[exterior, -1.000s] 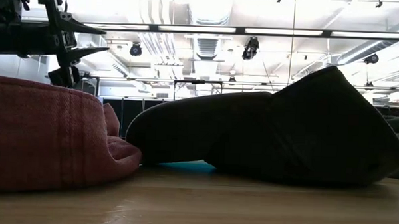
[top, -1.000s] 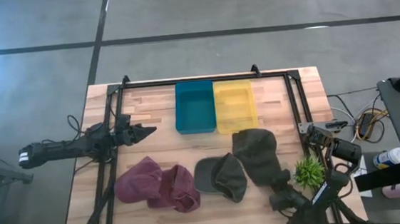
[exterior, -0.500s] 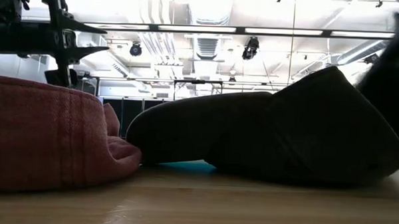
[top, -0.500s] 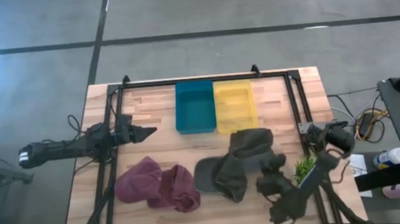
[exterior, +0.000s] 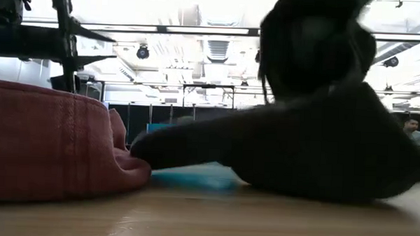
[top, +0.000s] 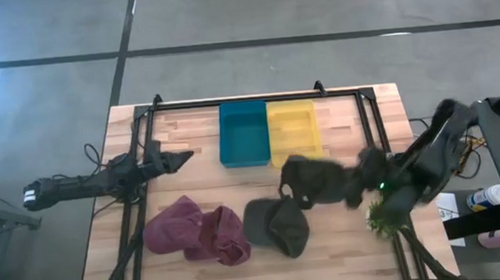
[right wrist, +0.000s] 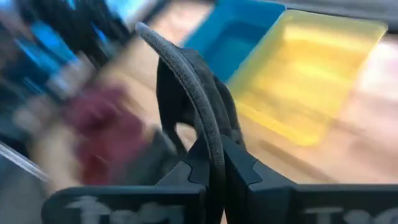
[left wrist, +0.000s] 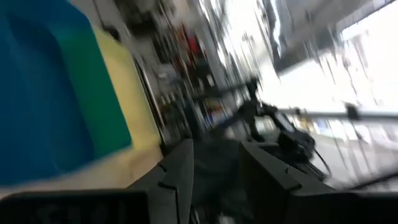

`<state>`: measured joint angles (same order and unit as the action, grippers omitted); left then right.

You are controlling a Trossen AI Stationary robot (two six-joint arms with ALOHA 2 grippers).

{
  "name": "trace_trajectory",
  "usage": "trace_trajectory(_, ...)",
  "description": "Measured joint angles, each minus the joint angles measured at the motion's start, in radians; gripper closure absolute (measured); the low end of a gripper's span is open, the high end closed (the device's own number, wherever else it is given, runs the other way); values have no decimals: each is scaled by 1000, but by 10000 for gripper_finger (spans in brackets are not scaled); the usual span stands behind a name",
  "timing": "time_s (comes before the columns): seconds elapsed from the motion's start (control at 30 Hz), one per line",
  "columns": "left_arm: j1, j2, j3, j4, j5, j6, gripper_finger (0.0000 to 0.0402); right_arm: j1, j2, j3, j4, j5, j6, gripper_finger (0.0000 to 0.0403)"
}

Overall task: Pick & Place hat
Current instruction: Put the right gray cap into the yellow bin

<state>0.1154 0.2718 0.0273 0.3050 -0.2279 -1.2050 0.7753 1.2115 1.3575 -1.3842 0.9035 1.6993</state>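
right gripper (top: 361,183) was clenched on the brim of the dark green hat (top: 317,179), which hung off the table just near-side of the yellow bin (top: 294,129), right of centre. left gripper (top: 184,155) waited over the left side of the table (top: 196,135), left of the blue bin (top: 243,132), fingers spread and holding nothing. another dark hat (top: 277,225) and a maroon hat (top: 195,232) lay along the near edge, and a small green plant (top: 383,219) sat near right.

Right pincer (right wrist: 214,171) clamped; left pincer (top: 184,155) seemingly parted.
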Motion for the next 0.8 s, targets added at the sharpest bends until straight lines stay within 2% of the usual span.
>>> trace_trajectory(0.07,1,0,0,8,-28,-9,280,0,-91,-14,68,88,39,391)
trace_trajectory(0.13,-1,0,0,33,2,-4,280,5,-165,-26,158,195,22,390)
trace_trajectory(0.2,-4,0,5,32,61,-5,280,5,-221,-32,277,277,-81,389)
trace_trajectory(0.27,-9,10,20,30,95,-6,280,-1,-257,-36,396,306,-212,389)
trace_trajectory(0.33,-13,25,45,31,98,-5,281,-23,-266,-40,502,312,-312,389)
trace_trajectory(0.43,-15,82,100,34,88,31,282,-62,-248,-44,592,306,-380,388)
trace_trajectory(0.53,-15,174,156,31,87,83,283,-100,-207,-45,606,290,-393,388)
trace_trajectory(0.63,-15,285,209,30,97,128,283,-135,-181,-45,606,226,-395,388)
trace_trajectory(0.8,-15,458,302,33,110,230,283,-141,-144,-45,622,186,-379,388)
